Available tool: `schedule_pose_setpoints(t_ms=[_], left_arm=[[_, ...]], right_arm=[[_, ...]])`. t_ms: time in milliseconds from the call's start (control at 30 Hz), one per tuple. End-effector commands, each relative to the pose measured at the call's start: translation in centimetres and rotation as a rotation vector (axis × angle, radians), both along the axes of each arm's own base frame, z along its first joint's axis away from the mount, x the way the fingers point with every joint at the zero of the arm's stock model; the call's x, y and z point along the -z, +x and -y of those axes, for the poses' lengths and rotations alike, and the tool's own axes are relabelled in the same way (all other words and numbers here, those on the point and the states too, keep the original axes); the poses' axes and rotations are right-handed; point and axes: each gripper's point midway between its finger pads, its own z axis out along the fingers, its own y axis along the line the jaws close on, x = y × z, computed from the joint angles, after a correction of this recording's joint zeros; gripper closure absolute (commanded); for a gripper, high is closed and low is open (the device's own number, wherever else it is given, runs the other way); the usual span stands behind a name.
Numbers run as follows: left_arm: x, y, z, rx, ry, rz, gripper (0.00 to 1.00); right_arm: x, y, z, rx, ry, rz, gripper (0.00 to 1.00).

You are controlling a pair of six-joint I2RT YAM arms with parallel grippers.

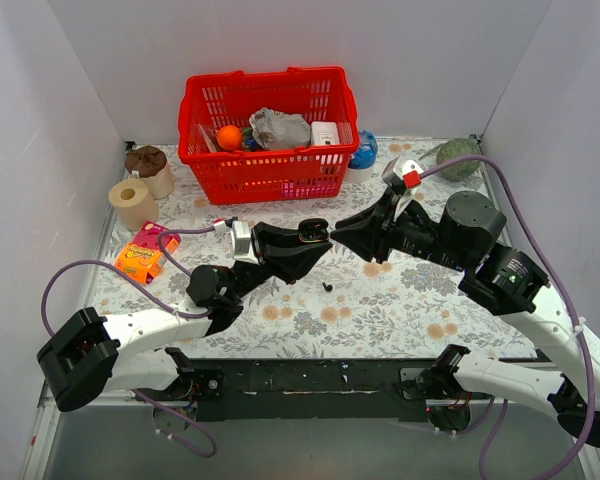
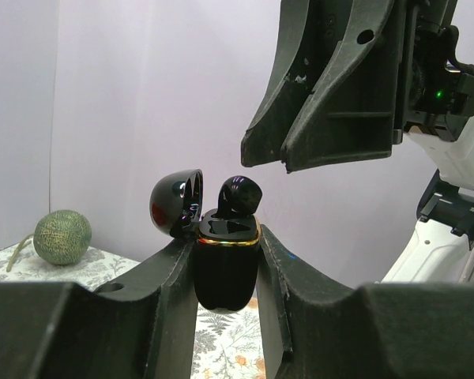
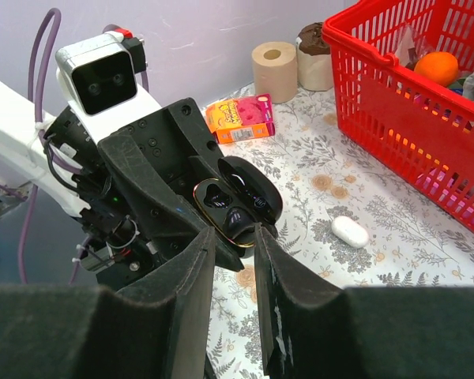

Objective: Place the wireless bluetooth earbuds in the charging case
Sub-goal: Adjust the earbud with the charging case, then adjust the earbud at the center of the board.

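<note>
Left gripper (image 2: 225, 243) jaws clamped on the charging case (image 2: 225, 276), centre frame, lid open and tilted to the left. One earbud (image 2: 238, 196) stands in its well, top protruding. Right gripper (image 2: 283, 163) jaws parted to a narrow slit, nothing between them, just above the earbud and apart from it. Floral tablecloth (image 1: 380, 300) below.

The top view looks down from behind on the table (image 1: 380, 300); both wrist views face each other closely, sharing the charging case (image 2: 225, 264)
</note>
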Motion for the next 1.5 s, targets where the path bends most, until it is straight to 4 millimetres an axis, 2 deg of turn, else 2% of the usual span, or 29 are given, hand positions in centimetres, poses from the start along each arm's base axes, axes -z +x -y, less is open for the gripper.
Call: schedule_pose_setpoints(t_ms=[0,233,700,800,833,900,933,967,1000,1067,1100,1167,1200,1233,1300,1333,1367,1433,1467], left_arm=[[-2.1,-0.7,-0.6,0.013,-0.043,0.041,1.0],[-2.3,-1.1,-0.7,0.026,-0.046,0.051,1.0],[-2.0,-1.4,-0.5,0.051,-0.044,0.041,1.0],[-2.1,-1.2,-0.8,0.031,-0.049,0.039,1.0],[-1.8,-1.0,-1.0,0.018,-0.048,0.029,1.0],[-2.2,-1.0,-2.2,-0.03,-0.064,0.04,1.0],[-1.8,-1.0,-2.5,-0.047,-0.055,0.039,1.0],[-2.3,-1.1,-3.4,-0.072,-0.064,0.041,1.0],[-2.3,-1.2,-3.9,-0.09,-0.06,0.051,1.0],[-1.8,-1.3,-4.6,-0.109,-0.044,0.042,1.0],[-2.6,-2.0,-5.4,-0.107,-0.065,0.058,1.0],[-2.1,-2.6,-5.8,-0.094,-0.047,0.045,1.0],[-2.8,-3.7,-6.5,-0.071,-0.061,0.068,1.0],[-2.8,-4.3,-6.7,-0.042,-0.06,0.064,1.0],[-2.0,-5.0,-6.6,-0.007,-0.022,0.042,1.0],[-2.3,-6.0,-6.9,0.036,-0.027,0.041,1.0],[-1.7,-6.2,-6.7,0.053,0.006,0.018,1.0],[-1.9,-7.0,-7.2,0.084,0.006,-0.004,1.0],[-1.1,-7.0,-7.0,0.099,0.028,-0.051,1.0]], right_arm=[[-1.7,0.1,0.5,0.025,0.032,0.039,0.66],[-0.5,0.6,-0.1,0.024,0.009,0.019,0.66],[0.3,0.9,-1.1,0.002,-0.009,-0.008,0.66],[-0.5,1.2,-0.3,0.046,0.021,0.019,0.66],[-1.5,1.2,0.8,0.089,0.053,0.048,0.65],[-1.4,1.6,1.8,0.14,0.065,0.064,0.64],[-1.4,1.8,2.6,0.181,0.069,0.07,0.63],[-0.7,2.0,2.8,0.195,0.056,0.061,0.63],[0.9,2.3,2.8,0.205,0.028,0.043,0.61],[2.7,2.5,2.5,0.205,-0.003,0.017,0.6],[4.8,2.8,2.0,0.205,-0.039,-0.01,0.59],[6.8,3.9,2.0,0.249,-0.076,-0.03,0.59],[8.2,4.5,1.6,0.261,-0.103,-0.042,0.59],[10.5,5.0,1.6,0.274,-0.153,-0.049,0.59],[13.6,5.8,1.4,0.293,-0.215,-0.062,0.62],[16.6,6.1,1.1,0.289,-0.271,-0.082,0.62],[18.1,6.1,0.9,0.273,-0.302,-0.093,0.62],[22.4,5.8,0.4,0.239,-0.419,-0.176,0.62],[23.7,5.8,0.2,0.233,-0.452,-0.21,0.62]])
